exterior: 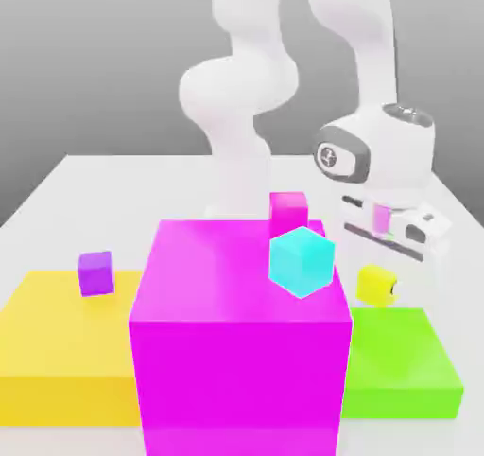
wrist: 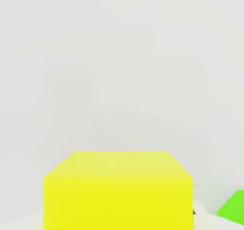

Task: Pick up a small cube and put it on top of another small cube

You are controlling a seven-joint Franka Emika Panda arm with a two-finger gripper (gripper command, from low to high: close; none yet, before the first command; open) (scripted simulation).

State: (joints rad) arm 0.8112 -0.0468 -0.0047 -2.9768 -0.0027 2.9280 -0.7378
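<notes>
Since the pincer (wrist: pixel 118 209) is narrowed onto the yellow cube (exterior: pixel 376 286), I'd say you're at the grasp part of the job, with the lift next. In the hand view you've got the pale fingers on opposite sides of it, so that looks like a proper hold to me. In the exterior view, your cube is just above the far edge of the green slab (exterior: pixel 402 350) as drawn, off to the exterior view's right of the big magenta block (exterior: pixel 241 378). Can't tell if it's sitting on the worktop (exterior: pixel 123 194) or slightly off it, sorry.

Next move, imo: keep the squeeze on and go straight up before you go sideways. That magenta block is tall, so you'll want plenty of height if you're crossing over it. Your task line doesn't say which cube is the base, so check that first: there's the cyan one (exterior: pixel 302 262), the pink one (exterior: pixel 288 210) and the purple one (exterior: pixel 95 273) over by the yellow slab (exterior: pixel 66 326). Then line up over its middle, lower gently and let go only once they touch.
</notes>
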